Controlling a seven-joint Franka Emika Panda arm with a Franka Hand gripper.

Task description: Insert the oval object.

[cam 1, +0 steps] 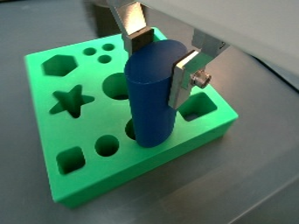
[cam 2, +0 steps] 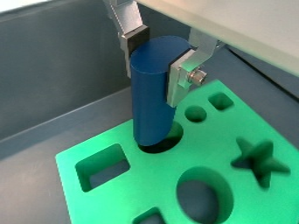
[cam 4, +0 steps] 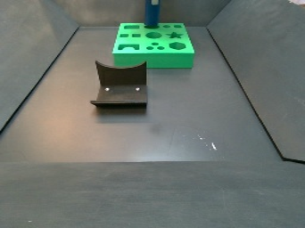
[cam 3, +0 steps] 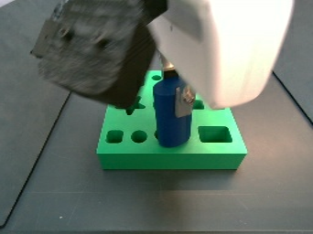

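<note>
The blue oval object [cam 1: 149, 92] is held upright and tight near its top by the claw [cam 1: 162, 54], so that its bottom end is above the green board [cam 1: 70, 179].

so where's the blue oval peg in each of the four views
Wrist view: the blue oval peg is held upright above the green board, between the pincer plates.
Wrist view: same, peg centred.
Side view: peg mid-frame, under the arm.
Side view: peg at the top edge.
Shared landmark: the green board.
</note>
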